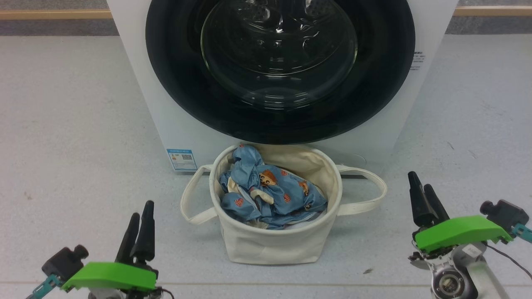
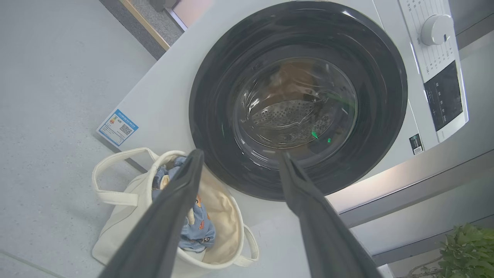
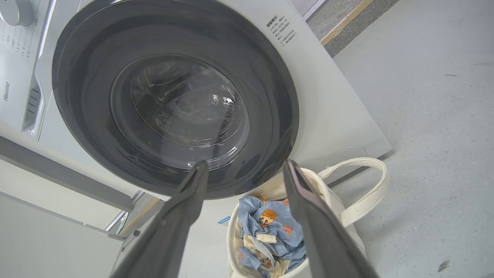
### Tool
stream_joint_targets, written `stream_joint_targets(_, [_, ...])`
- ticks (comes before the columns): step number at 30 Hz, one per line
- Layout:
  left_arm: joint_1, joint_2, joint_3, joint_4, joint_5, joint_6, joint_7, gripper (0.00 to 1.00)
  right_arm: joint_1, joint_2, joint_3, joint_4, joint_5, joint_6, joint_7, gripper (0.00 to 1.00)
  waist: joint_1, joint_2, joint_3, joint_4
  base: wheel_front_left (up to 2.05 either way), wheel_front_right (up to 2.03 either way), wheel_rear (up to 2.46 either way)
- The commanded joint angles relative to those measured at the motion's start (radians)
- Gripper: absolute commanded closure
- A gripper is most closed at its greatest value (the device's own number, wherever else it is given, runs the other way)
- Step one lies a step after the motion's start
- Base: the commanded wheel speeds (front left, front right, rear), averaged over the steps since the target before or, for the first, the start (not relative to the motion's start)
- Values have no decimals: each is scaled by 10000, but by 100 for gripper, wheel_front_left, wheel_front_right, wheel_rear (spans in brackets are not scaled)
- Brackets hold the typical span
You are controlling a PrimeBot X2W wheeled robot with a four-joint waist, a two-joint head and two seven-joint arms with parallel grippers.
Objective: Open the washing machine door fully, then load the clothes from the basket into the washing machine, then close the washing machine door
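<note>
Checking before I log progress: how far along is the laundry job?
Done: nothing yet. The washing machine door sits shut and the clothes lie in the basket. In hand: nothing; the left gripper and right gripper are open and empty, flanking the basket. Left: open the door, load, close.

washing machine door (image 3: 175,100) shut; clothes (image 3: 270,227) in basket (image 3: 349,231)

The head camera looks forward and down at the basket (image 1: 270,245) before the washing machine door (image 1: 174,83). Each wrist camera faces the door obliquely from low, opposite sides; all three views share both.
</note>
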Motion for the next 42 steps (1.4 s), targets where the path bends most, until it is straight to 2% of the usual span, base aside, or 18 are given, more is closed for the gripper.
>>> stream_joint_targets(1, [-528,112,153,-272,281,-68,-121,0,-553,-225,174,-420,-272,3,-138,0,1,0,2,7,0,0,0])
stream_joint_targets(42, [-1261,-29,461,55,5197,-84,-1290,0,-1288,-921,1680,-267,-4244,4,-1280,0,1,0,-59,274,0,0,0])
